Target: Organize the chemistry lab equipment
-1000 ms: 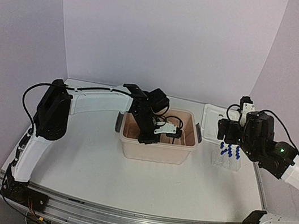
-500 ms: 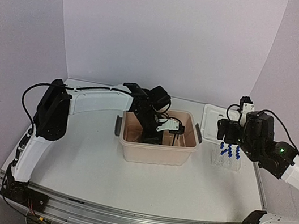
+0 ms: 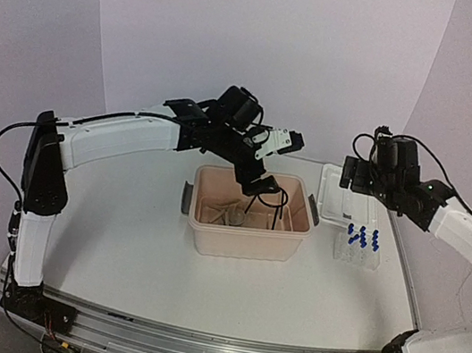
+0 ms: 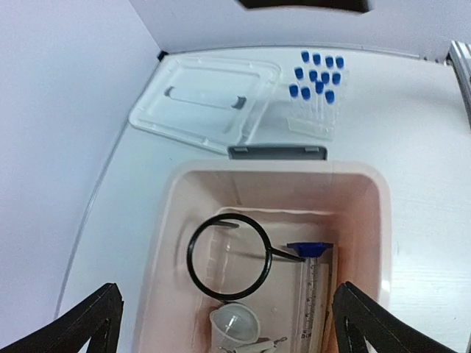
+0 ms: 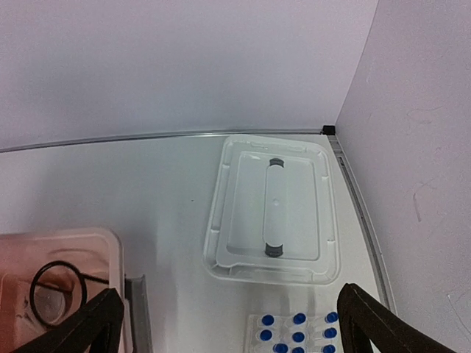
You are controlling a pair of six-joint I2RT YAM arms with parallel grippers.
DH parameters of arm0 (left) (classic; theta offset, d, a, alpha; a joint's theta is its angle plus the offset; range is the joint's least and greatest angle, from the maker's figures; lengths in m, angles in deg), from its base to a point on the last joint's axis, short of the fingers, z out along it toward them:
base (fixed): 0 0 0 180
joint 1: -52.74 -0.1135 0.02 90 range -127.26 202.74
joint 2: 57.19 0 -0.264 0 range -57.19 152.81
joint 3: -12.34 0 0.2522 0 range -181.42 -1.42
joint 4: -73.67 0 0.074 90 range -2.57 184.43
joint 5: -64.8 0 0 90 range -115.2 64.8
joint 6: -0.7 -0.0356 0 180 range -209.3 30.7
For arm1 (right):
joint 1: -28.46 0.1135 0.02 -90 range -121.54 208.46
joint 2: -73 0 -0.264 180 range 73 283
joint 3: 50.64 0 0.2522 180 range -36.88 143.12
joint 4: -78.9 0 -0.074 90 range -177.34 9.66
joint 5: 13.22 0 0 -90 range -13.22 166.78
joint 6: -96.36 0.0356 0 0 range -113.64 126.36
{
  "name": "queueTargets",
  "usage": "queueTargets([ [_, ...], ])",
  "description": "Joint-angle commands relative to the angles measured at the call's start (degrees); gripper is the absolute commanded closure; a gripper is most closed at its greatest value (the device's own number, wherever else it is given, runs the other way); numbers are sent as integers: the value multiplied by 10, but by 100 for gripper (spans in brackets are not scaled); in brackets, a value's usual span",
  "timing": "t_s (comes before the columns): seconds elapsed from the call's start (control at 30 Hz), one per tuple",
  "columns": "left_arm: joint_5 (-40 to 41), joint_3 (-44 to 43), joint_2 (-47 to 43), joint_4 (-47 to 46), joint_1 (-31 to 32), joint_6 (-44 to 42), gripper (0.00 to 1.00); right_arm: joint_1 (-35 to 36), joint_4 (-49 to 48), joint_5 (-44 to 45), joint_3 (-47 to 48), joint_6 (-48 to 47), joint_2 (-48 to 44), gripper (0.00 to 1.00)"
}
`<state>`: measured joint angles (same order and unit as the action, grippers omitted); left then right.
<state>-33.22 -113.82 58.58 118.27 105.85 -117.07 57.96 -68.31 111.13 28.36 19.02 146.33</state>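
Observation:
The black wire ring stand [image 4: 228,255] lies in the beige tub [image 4: 276,170] beside a clear funnel [image 4: 235,323] and a blue-tipped clear piece [image 4: 309,250]. My left gripper [image 4: 227,288] hangs open above the tub, holding nothing, and is seen from above [image 3: 260,167] over the ring stand [image 3: 263,204]. The clear tube rack with blue-capped tubes [image 3: 359,244] stands right of the tub [image 3: 249,230]. My right gripper [image 3: 355,177] is open and empty, high over the white lid [image 5: 272,209], with the tubes [image 5: 298,331] below its view [image 5: 229,294].
The white lid [image 3: 342,194] lies flat behind the rack near the right wall. Grey handles stick out on both ends of the tub. A metal rail [image 3: 191,337] runs along the table's near edge. White walls close in at the back and both sides.
My left gripper opened, left the ring stand in the tub and rose up and back. My right arm moved back from the rack toward the lid.

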Motion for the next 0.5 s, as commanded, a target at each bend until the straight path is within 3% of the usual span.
queueTargets([
  [0.0,110,73,-109,-149,2,117,0,-114,59,-138,97,26,94,2],
  [0.13,272,187,-190,-238,-1,249,0,-220,102,-252,182,31,199,5],
  [0.2,315,249,-234,-253,-17,320,1,-264,114,-292,217,37,257,7],
  [0.3,324,334,-289,-261,-52,402,0,-322,122,-334,265,34,323,9],
  [0.47,324,426,-344,-263,-82,468,0,-373,127,-362,335,19,431,13],
])
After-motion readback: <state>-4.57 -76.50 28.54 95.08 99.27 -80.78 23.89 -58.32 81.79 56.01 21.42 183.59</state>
